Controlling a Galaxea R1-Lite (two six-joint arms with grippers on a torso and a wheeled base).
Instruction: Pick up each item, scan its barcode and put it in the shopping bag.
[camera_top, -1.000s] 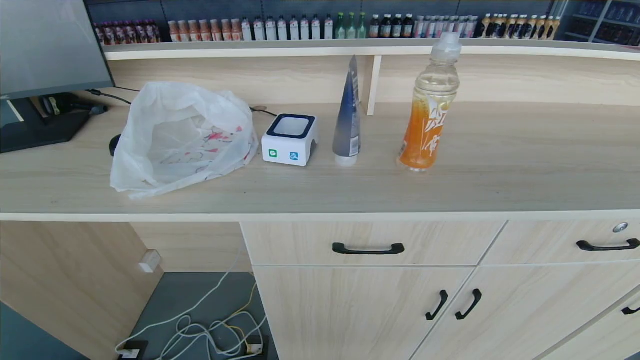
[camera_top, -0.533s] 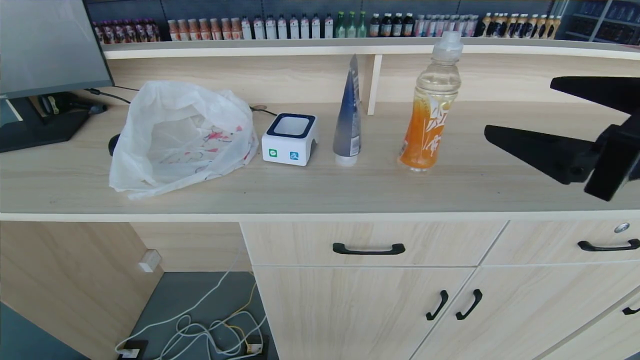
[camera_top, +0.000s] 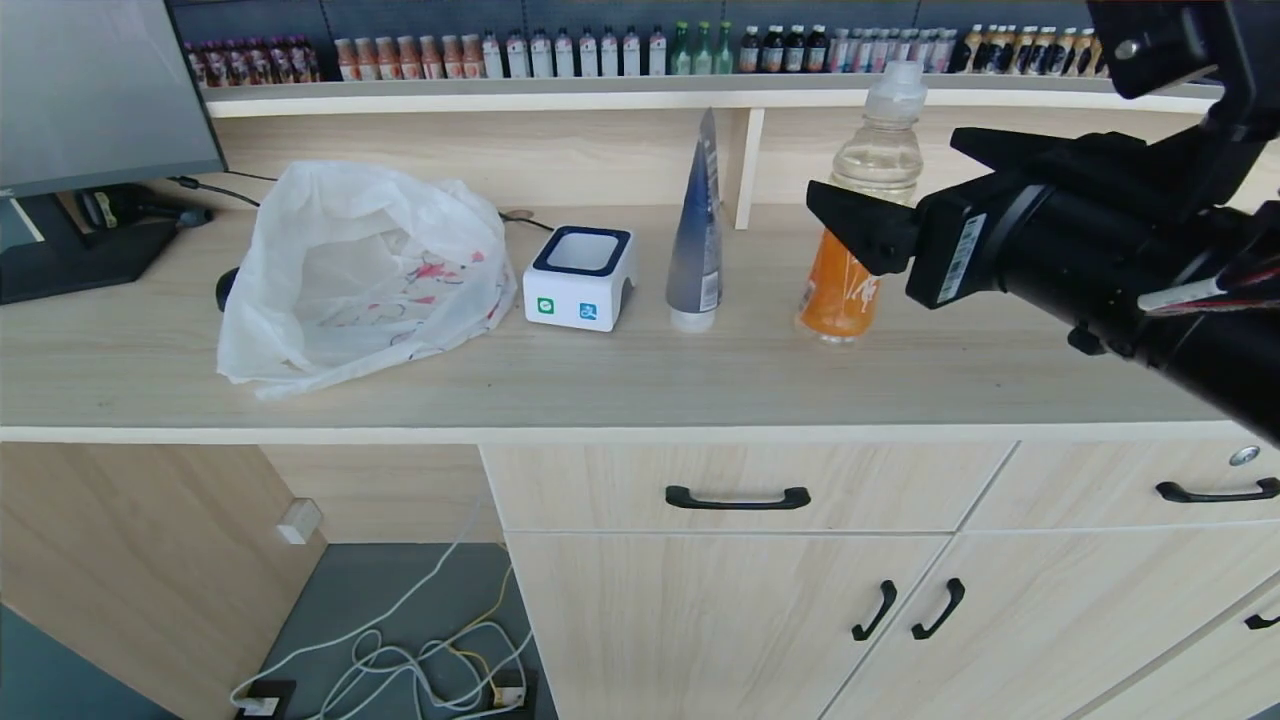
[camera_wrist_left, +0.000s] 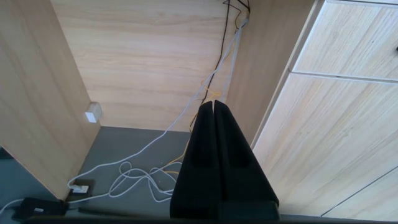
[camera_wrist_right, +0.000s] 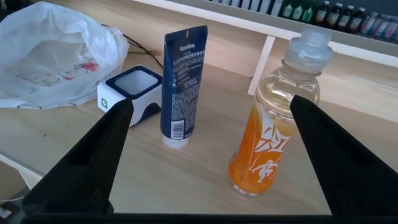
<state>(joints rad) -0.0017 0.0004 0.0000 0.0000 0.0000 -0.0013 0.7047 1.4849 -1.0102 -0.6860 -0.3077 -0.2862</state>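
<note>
While the bottle (camera_top: 845, 290) stands upright mid-depth on the counter (camera_top: 640, 385), bare room runs along the front edge; tube (camera_top: 695, 240), scanner (camera_top: 582, 275) and shopping bag (camera_top: 360, 275) line leftward; the right gripper (camera_top: 885, 170) hovers spread wide near the bottle; the left gripper (camera_wrist_left: 214, 109), fingers pressed together, hangs below.

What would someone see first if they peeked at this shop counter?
Probably the big black right hand, open wide over the right side of the counter and pointing at the tall orange drink bottle. After that comes the crumpled white shopping bag, lying open on the left. A small white scanner and a blue tube stand between bag and bottle.
</note>
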